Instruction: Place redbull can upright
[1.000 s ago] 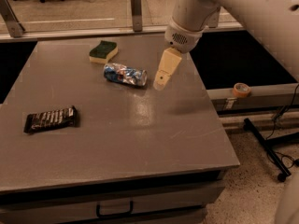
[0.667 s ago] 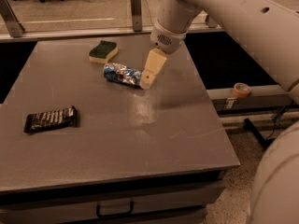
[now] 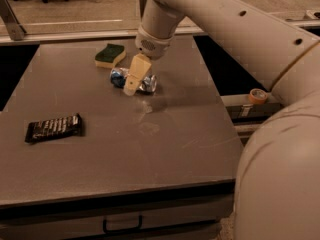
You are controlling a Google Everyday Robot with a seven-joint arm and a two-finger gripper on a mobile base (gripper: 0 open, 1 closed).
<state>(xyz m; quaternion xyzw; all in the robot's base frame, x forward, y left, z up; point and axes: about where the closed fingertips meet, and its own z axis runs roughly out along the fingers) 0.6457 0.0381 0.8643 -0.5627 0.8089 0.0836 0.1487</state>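
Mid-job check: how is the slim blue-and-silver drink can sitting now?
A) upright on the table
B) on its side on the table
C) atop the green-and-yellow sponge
B: the slim blue-and-silver drink can lies on its side on the grey table, the pincer covering its middle, the green-and-yellow sponge apart behind it.

Redbull can (image 3: 149,85): slim metal can, blue and silver, sides dented. It lies on its side on the tabletop (image 3: 165,149), not upright. Long axis runs roughly left to right, the right end slightly nearer the camera. Position: far part of the tabletop, about mid-width. The gripper (image 3: 131,83) is directly over the can's middle and hides it; only the two ends show, one on each side.
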